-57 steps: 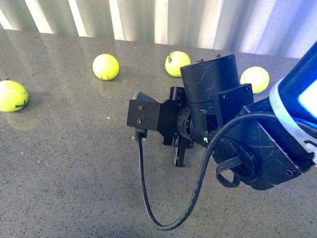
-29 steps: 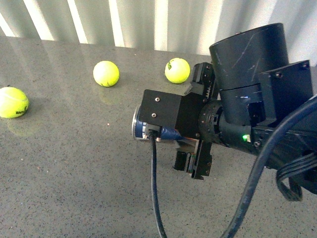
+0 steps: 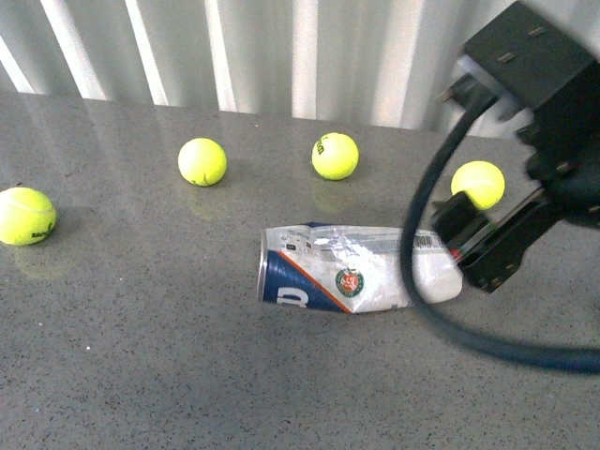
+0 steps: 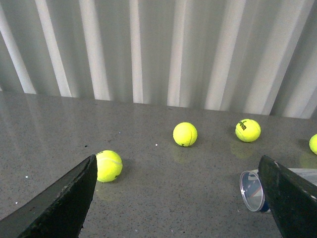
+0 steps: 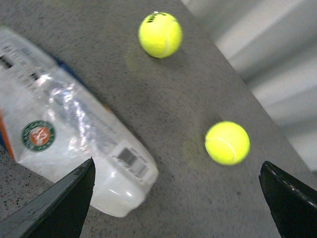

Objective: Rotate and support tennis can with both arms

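Front view: tennis can (image 3: 356, 278) lay on its side on the table (image 3: 141, 375), rim end toward the robot's left, closed end just beside the right gripper (image 5: 177, 168). Right jaws were wide, empty. Left gripper (image 4: 178, 161) was also wide and empty, with the rim end near one finger. Tennis balls (image 3: 202, 161) sat behind, apart from the can. Suggest bracketing both ends: grip the stiff rim and base, not the creased clear wall. Rotate slowly, left arm supporting, so it can't roll.
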You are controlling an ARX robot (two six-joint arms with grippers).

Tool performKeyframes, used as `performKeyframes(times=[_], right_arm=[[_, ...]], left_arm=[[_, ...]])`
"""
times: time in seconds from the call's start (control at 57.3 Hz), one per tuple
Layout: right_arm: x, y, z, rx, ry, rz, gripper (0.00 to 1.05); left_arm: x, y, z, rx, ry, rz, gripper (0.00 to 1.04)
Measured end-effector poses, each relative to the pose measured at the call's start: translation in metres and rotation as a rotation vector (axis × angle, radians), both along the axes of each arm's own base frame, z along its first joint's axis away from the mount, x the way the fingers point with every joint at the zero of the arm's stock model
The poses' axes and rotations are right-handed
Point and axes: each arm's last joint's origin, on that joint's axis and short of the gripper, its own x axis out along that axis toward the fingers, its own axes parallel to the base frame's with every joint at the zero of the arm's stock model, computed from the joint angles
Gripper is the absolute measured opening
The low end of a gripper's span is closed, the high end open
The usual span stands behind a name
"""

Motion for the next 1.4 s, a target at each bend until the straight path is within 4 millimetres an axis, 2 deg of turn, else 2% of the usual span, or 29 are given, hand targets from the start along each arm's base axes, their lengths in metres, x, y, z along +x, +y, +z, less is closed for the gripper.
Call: performKeyframes(times=[0.07,0.192,0.209,0.262,0.366,0.436,0.558,0.646,0.733,0.75,0.768,0.803,0.855,0.977,1.099,1.186,1.274,1.396], right_arm=[[-0.011,-0.021,0.017,0.099,-0.014,-0.114,0.97],[-0.043,-0.082,0.058,0.262,-0.118,-0.459,0.97],[-0.046,-0.086,0.061,0.272,-0.129,-0.484,0.97],[-0.065,-0.11,0.075,0.309,-0.201,-0.617,0.97],[-0.101,-0.141,0.096,0.351,-0.333,-0.795,0.97],[-0.127,-0.152,0.108,0.354,-0.437,-0.884,0.97],[-0.162,-0.147,0.116,0.326,-0.569,-0.915,0.97],[-0.178,-0.138,0.118,0.355,-0.585,-0.842,0.95],[-0.187,-0.126,0.109,0.49,-0.483,-0.514,0.78],[-0.187,-0.126,0.108,0.493,-0.482,-0.512,0.77],[-0.187,-0.122,0.104,0.517,-0.458,-0.436,0.73],[-0.187,-0.118,0.097,0.536,-0.439,-0.39,0.66],[-0.187,-0.114,0.089,0.548,-0.424,-0.373,0.56],[-0.187,-0.106,0.068,0.555,-0.42,-0.382,0.23],[-0.187,-0.102,0.058,0.556,-0.418,-0.376,0.03],[-0.187,-0.096,0.052,0.551,-0.427,-0.407,0.03],[-0.187,-0.09,0.045,0.559,-0.412,-0.367,0.03],[-0.187,-0.089,0.038,0.558,-0.413,-0.371,0.03]], left_arm=[[0.0,0.0,0.0,0.0,0.0,0.0,0.98],[0.0,0.0,0.0,0.0,0.0,0.0,0.98],[0.0,0.0,0.0,0.0,0.0,0.0,0.98],[0.0,0.0,0.0,0.0,0.0,0.0,0.98],[0.0,0.0,0.0,0.0,0.0,0.0,0.98],[0.0,0.0,0.0,0.0,0.0,0.0,0.98],[0.0,0.0,0.0,0.0,0.0,0.0,0.98],[0.0,0.0,0.0,0.0,0.0,0.0,0.98],[0.0,0.0,0.0,0.0,0.0,-0.002,0.98],[0.0,0.0,0.0,0.0,0.0,-0.002,0.98],[0.0,0.0,0.0,0.0,0.0,-0.001,0.98],[0.0,0.0,0.0,0.0,0.0,0.0,0.98],[0.0,0.0,0.0,0.0,0.0,0.0,0.98],[0.0,0.0,0.0,0.0,0.0,0.0,0.98],[0.0,0.0,0.0,0.0,0.0,0.0,0.98],[0.0,0.0,0.0,0.0,0.0,0.0,0.98],[0.0,0.0,0.0,0.0,0.0,0.0,0.98],[0.0,0.0,0.0,0.0,0.0,0.0,0.98]])
